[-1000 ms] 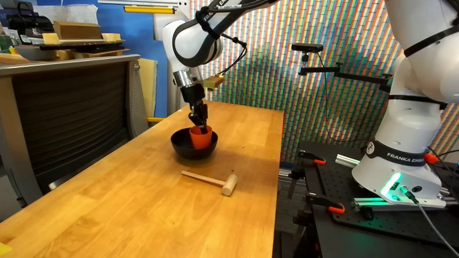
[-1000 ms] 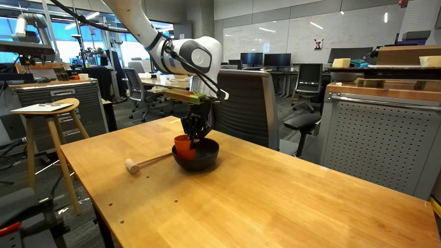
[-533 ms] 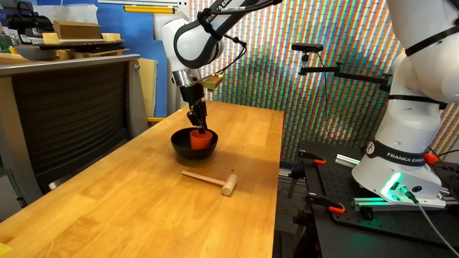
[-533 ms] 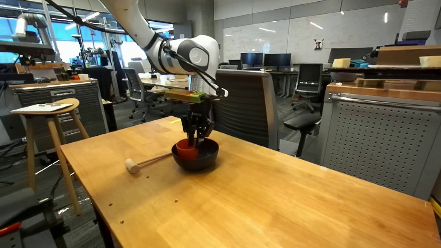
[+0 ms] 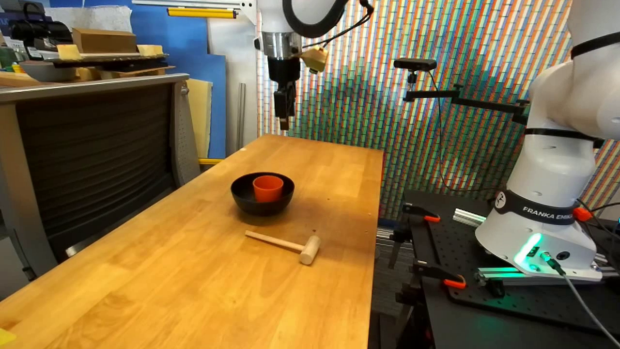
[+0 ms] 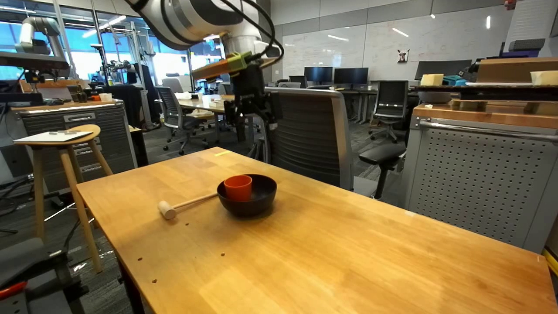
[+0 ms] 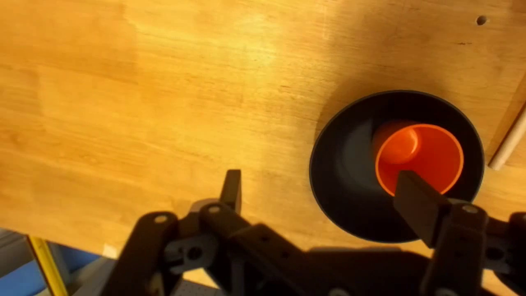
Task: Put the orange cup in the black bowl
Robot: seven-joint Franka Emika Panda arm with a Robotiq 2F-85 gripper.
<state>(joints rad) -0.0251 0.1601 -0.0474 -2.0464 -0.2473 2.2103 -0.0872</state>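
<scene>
Hand high, pointing down, fingers apart; orange cup in black bowl.

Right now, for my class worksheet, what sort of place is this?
Probably a robotics lab: in an exterior view, another robot arm stands in the background, along with monitors and a large whiteboard.

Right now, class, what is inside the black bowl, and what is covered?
The orange cup sits off-centre in the black bowl, whose dark inside shows beside it. The cup covers the bowl surface beneath it; in the wrist view, a gripper finger hides part of both.
</scene>
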